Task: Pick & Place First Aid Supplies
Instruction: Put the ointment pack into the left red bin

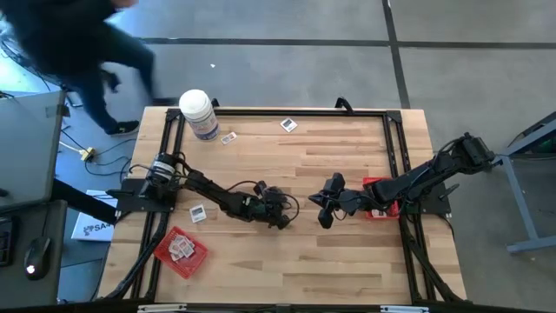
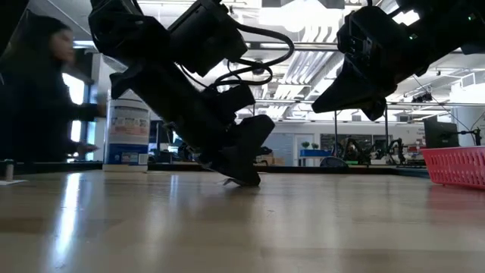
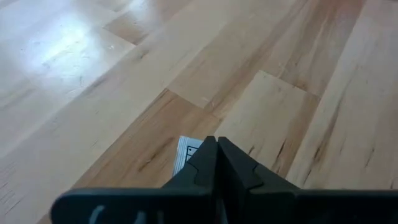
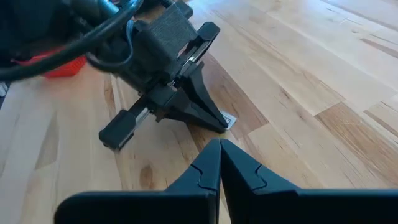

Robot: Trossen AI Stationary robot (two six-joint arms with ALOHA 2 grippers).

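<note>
now my left gripper [image 3: 217, 144] has its jaws pressed onto a packet [image 3: 186, 151] lying flat on the worktop [image 3: 292, 81], just under the tips; my right gripper [image 4: 220, 147] waits near, jaws pressed together on nothing

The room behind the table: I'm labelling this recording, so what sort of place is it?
Probably a robotics lab or workshop: bare concrete floor, a desk with a computer mouse, and workbenches under open ceiling lights.

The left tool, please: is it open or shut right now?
Shut: the left tool has its fingertips pressed together on a white packet at the tabletop.
</note>
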